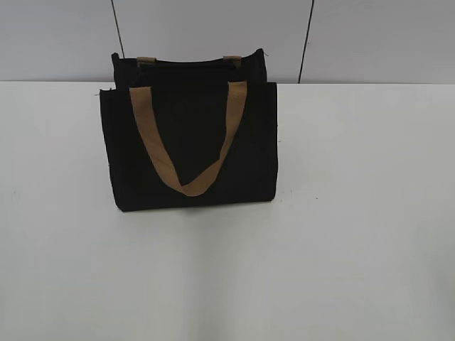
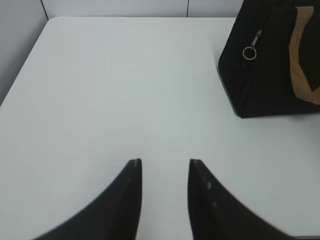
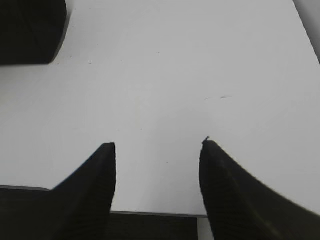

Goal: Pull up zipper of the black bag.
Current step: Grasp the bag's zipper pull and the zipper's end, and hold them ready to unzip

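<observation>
The black bag (image 1: 188, 135) stands upright at the back middle of the white table (image 1: 355, 234), with a tan strap handle (image 1: 186, 145) hanging down its front. In the left wrist view the bag (image 2: 272, 65) is at the upper right, and its silver zipper pull tab with a ring (image 2: 251, 47) hangs on the bag's side. In the right wrist view only a bag corner (image 3: 30, 30) shows at the upper left. My left gripper (image 2: 164, 162) is open and empty, well short of the bag. My right gripper (image 3: 157, 145) is open and empty near the table's front edge. Neither gripper shows in the exterior view.
A grey panelled wall (image 1: 213, 28) stands right behind the bag. The table's left edge (image 2: 22, 65) shows in the left wrist view, and its right edge (image 3: 305, 25) and front edge (image 3: 155, 214) show in the right wrist view.
</observation>
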Tool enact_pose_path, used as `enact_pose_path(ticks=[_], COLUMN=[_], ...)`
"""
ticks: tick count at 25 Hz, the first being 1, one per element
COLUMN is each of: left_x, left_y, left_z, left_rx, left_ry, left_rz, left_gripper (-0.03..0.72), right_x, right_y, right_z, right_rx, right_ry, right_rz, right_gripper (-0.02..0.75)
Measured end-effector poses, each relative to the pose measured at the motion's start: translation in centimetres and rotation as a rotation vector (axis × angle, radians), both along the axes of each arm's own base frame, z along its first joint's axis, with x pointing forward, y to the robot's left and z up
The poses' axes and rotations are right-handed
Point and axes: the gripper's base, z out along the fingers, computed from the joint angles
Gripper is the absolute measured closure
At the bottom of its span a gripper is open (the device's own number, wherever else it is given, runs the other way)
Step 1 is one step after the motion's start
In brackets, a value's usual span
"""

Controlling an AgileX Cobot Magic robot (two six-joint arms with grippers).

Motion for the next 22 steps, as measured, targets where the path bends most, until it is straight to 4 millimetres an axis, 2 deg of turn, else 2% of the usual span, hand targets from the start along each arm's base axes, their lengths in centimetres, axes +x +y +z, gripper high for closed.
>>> enact_pose_path(ticks=[22], left_x=[0.00], left_y=[0.00], left_z=[0.00], left_rx=[0.000], left_ry=[0.000], left_rz=[0.000], left_gripper=[0.451], right_x=[0.00], right_y=[0.00], right_z=[0.00], right_rx=[0.000], right_ry=[0.000], right_rz=[0.000], right_gripper=[0.329])
